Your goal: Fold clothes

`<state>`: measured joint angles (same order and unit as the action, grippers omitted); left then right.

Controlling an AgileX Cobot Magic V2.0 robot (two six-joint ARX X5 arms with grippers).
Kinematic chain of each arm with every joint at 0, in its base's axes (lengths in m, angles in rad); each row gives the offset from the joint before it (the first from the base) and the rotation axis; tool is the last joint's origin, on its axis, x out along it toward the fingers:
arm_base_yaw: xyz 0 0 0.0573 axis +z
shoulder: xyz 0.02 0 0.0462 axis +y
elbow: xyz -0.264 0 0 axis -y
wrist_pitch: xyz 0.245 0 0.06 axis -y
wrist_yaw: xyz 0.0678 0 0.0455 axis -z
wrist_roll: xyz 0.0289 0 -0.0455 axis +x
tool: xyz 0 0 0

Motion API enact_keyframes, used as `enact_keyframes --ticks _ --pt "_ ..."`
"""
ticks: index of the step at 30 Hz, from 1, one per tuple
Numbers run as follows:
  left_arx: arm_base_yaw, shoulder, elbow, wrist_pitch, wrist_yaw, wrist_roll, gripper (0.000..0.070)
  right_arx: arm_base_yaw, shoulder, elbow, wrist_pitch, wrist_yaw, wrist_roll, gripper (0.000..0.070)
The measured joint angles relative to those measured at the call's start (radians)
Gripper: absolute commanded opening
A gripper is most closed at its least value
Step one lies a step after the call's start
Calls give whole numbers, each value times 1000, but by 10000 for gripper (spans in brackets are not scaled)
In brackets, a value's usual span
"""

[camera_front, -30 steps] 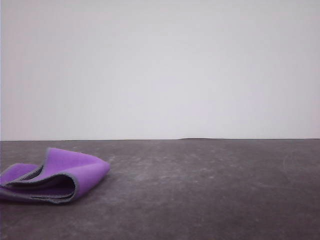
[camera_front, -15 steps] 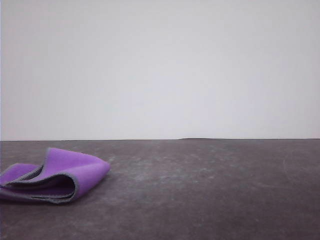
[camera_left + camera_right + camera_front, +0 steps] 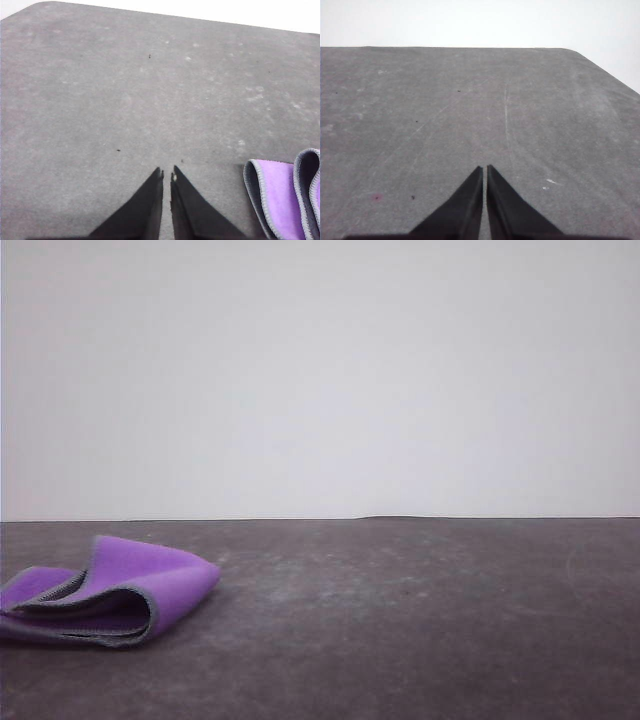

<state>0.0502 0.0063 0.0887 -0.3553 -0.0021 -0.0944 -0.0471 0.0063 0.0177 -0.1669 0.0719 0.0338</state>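
Cloth (image 3: 110,590) lies loosely folded, purple face out, at bench (image 3: 400,620) left. Left claw (image 3: 166,172) empty, pinched together, just beside cloth; right claw (image 3: 485,169) likewise, over bare bench. Folding looks nearly done; next move likely flattening or squaring the fold.

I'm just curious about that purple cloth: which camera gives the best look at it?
The front view: the cloth lies loosely folded on the table, purple face out. The left wrist view catches just part of its folds beside the left gripper.
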Motion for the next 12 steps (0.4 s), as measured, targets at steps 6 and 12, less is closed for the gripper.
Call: enact_keyframes --ticks 6,12 --pt "0 0 0 0 0 0 16 0 0 0 0 0 0 8" --pt "0 0 0 0 0 0 17 0 0 0 0 0 0 8"
